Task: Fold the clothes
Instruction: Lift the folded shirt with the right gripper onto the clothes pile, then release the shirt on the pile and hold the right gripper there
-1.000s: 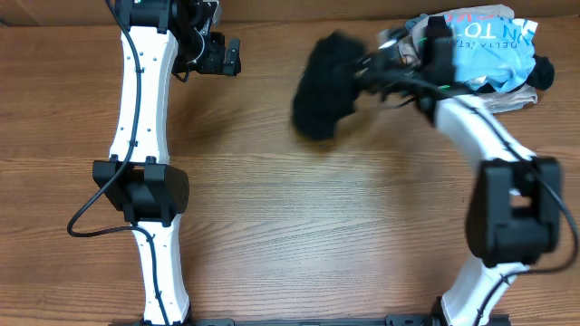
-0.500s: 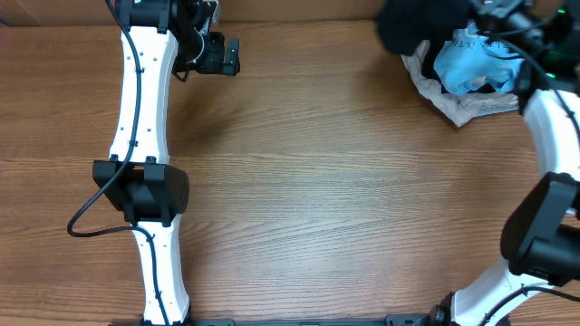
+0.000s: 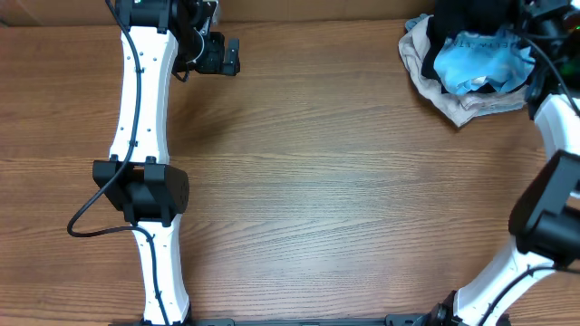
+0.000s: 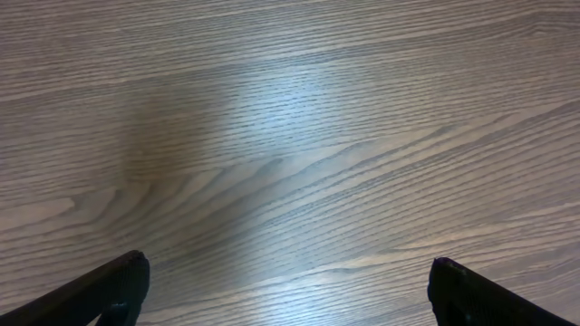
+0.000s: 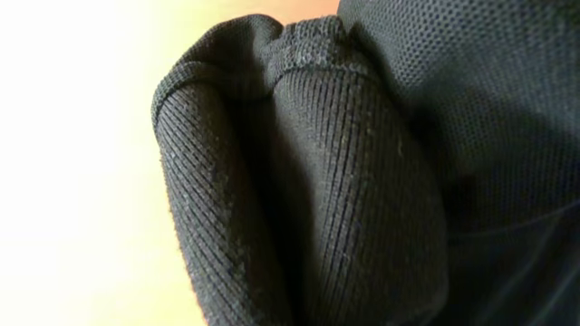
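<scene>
Overhead, I am seeing the large black soft fabric garment (image 3: 471, 16) bunching up at the far right corner of the brown wood-grain table (image 3: 344, 181), partly running off the top edge of the view. It is sitting on and just behind a crumpled light blue shirt with white lettering (image 3: 480, 65), which in turn is lying on a rumpled beige garment (image 3: 449, 91) spreading out toward the table's middle. The white right arm (image 3: 553, 118) is curving up along the right edge into that pile. I am not making out the right gripper itself, since it is blending into the dark cloth. Its wrist camera is showing nothing but ribbed and meshed black fabric (image 5: 362, 181) folding right against the lens, with a washed-out bright patch on the left. The fingers are hidden, but the jaws are closed and appear to be pinching the large black soft fabric garment. The white left arm (image 3: 136, 109) is stretching up the left side, well apart from the clothes, with a black cable (image 3: 86, 213) looping off its middle joint. The left gripper (image 3: 222, 56) is pointing mostly down near the top edge. In its wrist view, the left gripper (image 4: 288, 267) is standing fully spread, gripping nothing, with both black fingertips (image 4: 118, 281) hanging over bare wood (image 4: 290, 109).
</scene>
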